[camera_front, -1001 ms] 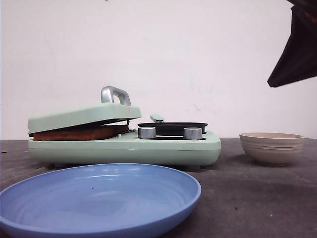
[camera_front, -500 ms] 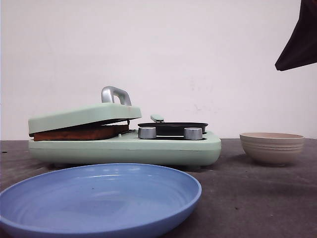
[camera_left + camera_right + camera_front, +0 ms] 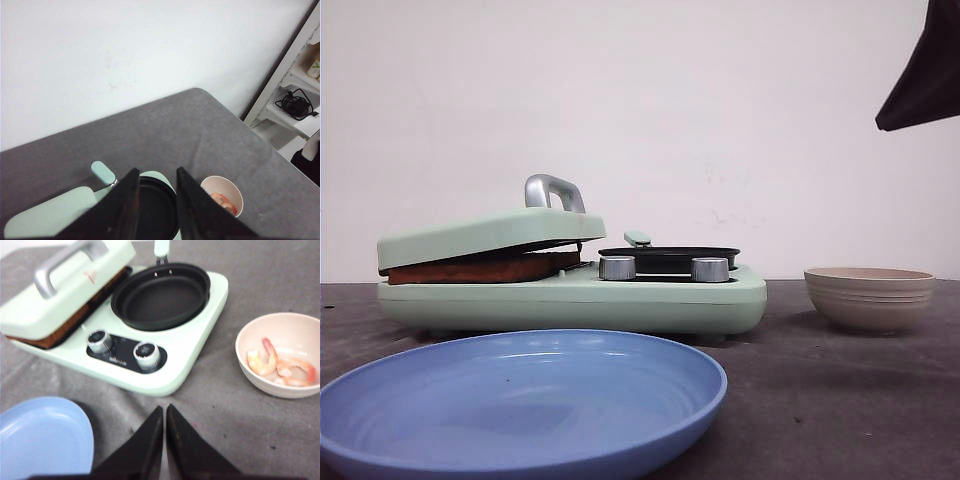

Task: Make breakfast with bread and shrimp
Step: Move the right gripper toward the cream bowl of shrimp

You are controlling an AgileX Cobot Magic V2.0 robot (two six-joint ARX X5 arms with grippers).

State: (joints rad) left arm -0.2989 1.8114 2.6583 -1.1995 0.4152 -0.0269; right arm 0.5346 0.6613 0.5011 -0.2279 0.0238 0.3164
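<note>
grey table: bread (image 3: 480, 267) sits in the press, shrimp (image 3: 280, 365) wait in the bowl (image 3: 260, 380); left gripper (image 3: 155, 200) open, right gripper (image 3: 164, 435) closed empty

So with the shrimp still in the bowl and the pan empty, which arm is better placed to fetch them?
Probably the right: its gripper is nearer the beige bowl of shrimp, though shut. The left gripper is open above the pan.

about 3 shrimp (image 3: 280, 365), 1 bowl (image 3: 280, 354), 2 knobs (image 3: 122, 349)
</note>
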